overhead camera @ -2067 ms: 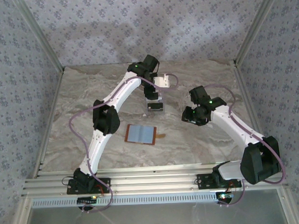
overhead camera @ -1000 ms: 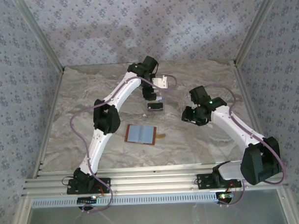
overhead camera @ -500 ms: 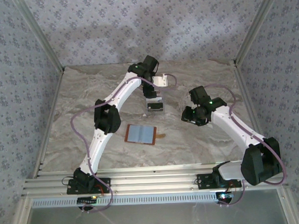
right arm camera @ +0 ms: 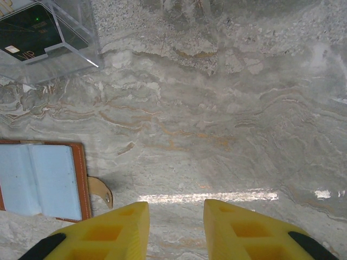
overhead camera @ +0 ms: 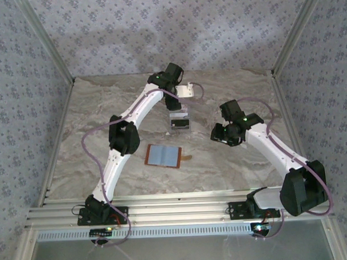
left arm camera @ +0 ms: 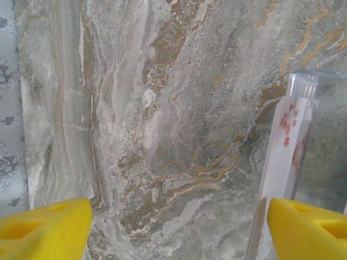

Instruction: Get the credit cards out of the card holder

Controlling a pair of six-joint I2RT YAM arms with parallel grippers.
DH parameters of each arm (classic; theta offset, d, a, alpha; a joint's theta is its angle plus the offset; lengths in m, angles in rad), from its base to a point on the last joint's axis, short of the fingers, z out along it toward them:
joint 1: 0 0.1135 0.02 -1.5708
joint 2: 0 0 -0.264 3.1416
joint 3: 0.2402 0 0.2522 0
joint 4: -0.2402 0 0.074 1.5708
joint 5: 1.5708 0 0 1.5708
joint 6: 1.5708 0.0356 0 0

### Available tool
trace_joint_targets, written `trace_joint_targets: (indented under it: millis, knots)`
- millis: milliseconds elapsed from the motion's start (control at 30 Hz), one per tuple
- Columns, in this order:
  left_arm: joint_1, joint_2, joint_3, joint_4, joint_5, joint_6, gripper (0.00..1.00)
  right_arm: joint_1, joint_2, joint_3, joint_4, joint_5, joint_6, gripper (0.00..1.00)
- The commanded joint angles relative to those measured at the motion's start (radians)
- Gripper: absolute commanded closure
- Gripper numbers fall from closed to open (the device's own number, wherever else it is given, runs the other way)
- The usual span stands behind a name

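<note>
The card holder [overhead camera: 163, 155] lies open on the marble table, grey-blue inside up, strap tab [right arm camera: 100, 190] pointing right; it also sits at the left of the right wrist view [right arm camera: 40, 179]. A dark credit card [right arm camera: 38, 30] lies in the clear plastic tray [overhead camera: 179, 120]. A whitish credit card [left arm camera: 283, 146] with red marks stands on edge against the tray wall [left arm camera: 325, 108]. My left gripper [overhead camera: 176, 107] hangs just behind the tray, its jaws [left arm camera: 176, 230] wide open and holding nothing. To the right of the tray and holder, my right gripper [overhead camera: 217, 135] stands open and bare [right arm camera: 176, 227].
Patterned walls with metal corner posts [overhead camera: 284, 43] close in the marble table [overhead camera: 93, 121] at the back and both sides. The aluminium rail [overhead camera: 176, 212] carrying the arm bases runs along the near edge. Bare marble lies left of the holder and at the far right.
My left wrist has drawn back a little from over the tray. The right arm, the card holder and the tray have stayed in place.
</note>
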Motion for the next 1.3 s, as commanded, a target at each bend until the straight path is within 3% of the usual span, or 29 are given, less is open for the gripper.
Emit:
trace_joint_targets:
  millis: [0,167,300,533,767,800,1033,1133,1267]
  knots:
    - [0.008,-0.044,0.039,0.011,0.025,-0.052,0.17,-0.008,-0.017,-0.016,-0.02,0.025,-0.002,0.66]
    - [0.028,-0.125,0.002,0.028,0.104,-0.169,0.18,-0.059,0.015,-0.012,0.039,0.039,-0.104,0.64]
    - [0.059,-0.244,-0.173,0.146,0.067,-0.303,0.19,-0.122,0.057,-0.009,0.104,0.075,-0.21,0.5]
    - [0.14,-0.538,-0.743,0.516,-0.034,-0.526,0.16,-0.206,0.121,-0.015,0.253,0.21,-0.354,0.01]
    - [0.31,-0.816,-1.245,0.777,-0.125,-0.774,0.1,-0.286,0.173,-0.083,0.51,0.328,-0.474,0.0]
    - [0.346,-0.851,-1.314,0.806,-0.135,-0.809,0.0,-0.292,0.175,-0.104,0.557,0.342,-0.493,0.0]
    - [0.532,-1.025,-1.704,1.066,-0.164,-0.936,0.0,-0.344,0.214,-0.248,0.927,0.332,-0.595,0.0]
    - [0.57,-1.054,-1.818,1.197,-0.159,-0.957,0.0,-0.36,0.216,-0.337,1.109,0.288,-0.625,0.0]
    - [0.619,-1.062,-1.952,1.415,-0.048,-1.008,0.0,-0.38,0.215,-0.435,1.274,0.237,-0.623,0.0]
